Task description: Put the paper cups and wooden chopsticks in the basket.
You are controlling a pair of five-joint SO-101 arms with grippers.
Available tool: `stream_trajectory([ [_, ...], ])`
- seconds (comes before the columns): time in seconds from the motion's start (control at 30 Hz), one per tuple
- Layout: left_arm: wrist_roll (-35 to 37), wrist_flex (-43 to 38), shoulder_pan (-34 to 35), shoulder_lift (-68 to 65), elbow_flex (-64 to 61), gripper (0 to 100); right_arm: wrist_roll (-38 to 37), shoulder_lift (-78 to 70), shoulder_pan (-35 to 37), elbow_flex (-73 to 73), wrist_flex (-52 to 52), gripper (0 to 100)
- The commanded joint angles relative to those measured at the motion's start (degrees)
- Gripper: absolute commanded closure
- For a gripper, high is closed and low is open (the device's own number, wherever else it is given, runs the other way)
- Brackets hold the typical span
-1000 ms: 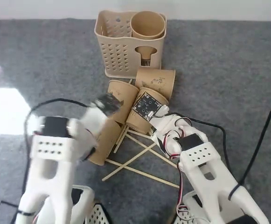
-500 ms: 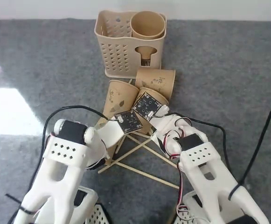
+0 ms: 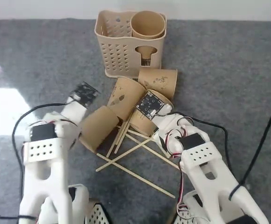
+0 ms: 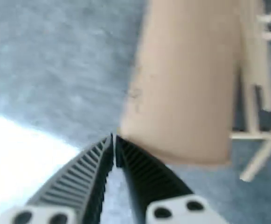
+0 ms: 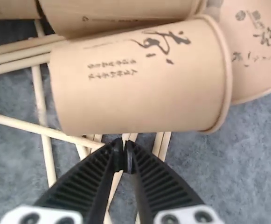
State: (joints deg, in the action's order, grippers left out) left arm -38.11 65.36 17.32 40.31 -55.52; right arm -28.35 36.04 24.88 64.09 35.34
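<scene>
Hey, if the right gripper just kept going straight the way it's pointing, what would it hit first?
Probably the side of the paper cup lying just ahead of the right gripper. Chopsticks lie under its tips, so it could graze those first; depth is unclear.

Tipped paper cups [image 3: 126,95] and crossed chopsticks [image 3: 135,175] crowd the basket's [image 3: 121,56] front.

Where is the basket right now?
In the high view the basket stands at the far middle of the table, with one paper cup upright in its right compartment and a second paper cup lying on its side just in front.
</scene>
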Motion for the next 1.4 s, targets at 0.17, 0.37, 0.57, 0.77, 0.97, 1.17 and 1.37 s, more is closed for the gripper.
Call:
stream_trajectory([
  [0.17, 19.2, -2.5, 6.9, 1.3, 13.8, 99, 0.4, 0.0, -0.2, 0.0, -5.1, 99.0],
  [0.37, 27.3, 20.2, 5.7, 1.2, 28.7, 96, 0.5, 0.0, -0.2, 0.1, -5.1, 99.0],
  [0.57, 33.8, 35.3, 0.7, 1.1, 29.3, 76, 0.4, 0.0, -0.2, 0.1, -5.1, 99.0],
  [0.77, 34.5, 34.0, -1.6, 0.8, 24.0, 71, 0.3, 0.0, -0.4, 0.1, -5.1, 99.0],
  [0.97, 37.8, 28.0, -5.6, 0.8, 16.9, 71, 0.3, 0.0, -0.4, 0.1, -4.9, 99.0],
  [1.17, 38.4, 20.3, -7.1, 0.8, 8.8, 71, -0.2, 0.0, -0.4, 0.1, -4.9, 99.0],
  [1.37, 44.7, 9.3, -7.1, 0.8, 1.7, 71, -1.7, 0.0, -0.4, 0.3, -4.8, 99.0],
])
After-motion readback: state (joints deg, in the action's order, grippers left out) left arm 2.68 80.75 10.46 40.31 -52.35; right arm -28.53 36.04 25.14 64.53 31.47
